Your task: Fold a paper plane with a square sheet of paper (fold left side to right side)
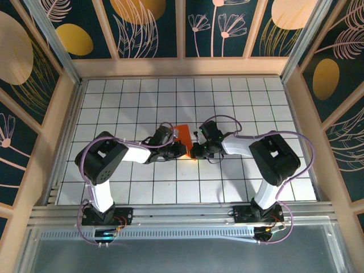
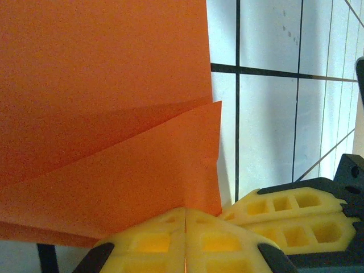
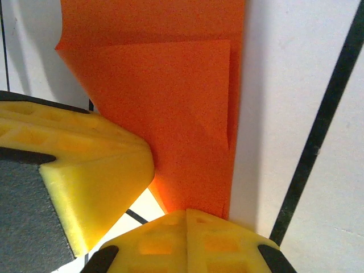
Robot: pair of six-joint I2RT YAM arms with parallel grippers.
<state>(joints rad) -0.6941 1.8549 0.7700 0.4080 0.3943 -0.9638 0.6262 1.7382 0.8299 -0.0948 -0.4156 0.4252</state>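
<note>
fingers of the left gripper [image 2: 185, 210], yellow and ribbed, are pressed flat together with no gap along their seam. their tips meet the lower edge of a thin bright orange sheet of paper [image 2: 102, 102]. whether a layer is pinched between them i cannot tell. the right gripper [image 3: 186, 211] is likewise closed tight, its tips touching the near end of the same sheet of paper, and again the views do not settle whether it grips it. the two grippers stand nose to nose, just beside each other, the right gripper's yellow fingers [image 2: 245, 206] showing at the lower right of the left wrist view. the sheet of paper is folded: one flap lies over another, with a slanted crease and a straight right-hand edge. from above it sits between the grippers near the middle of the white table [image 1: 239, 102] ruled with a black grid, most of it on the far side of the fingertips. dark panels [image 1: 227, 25] with pale flower drawings wall the table in.
</note>
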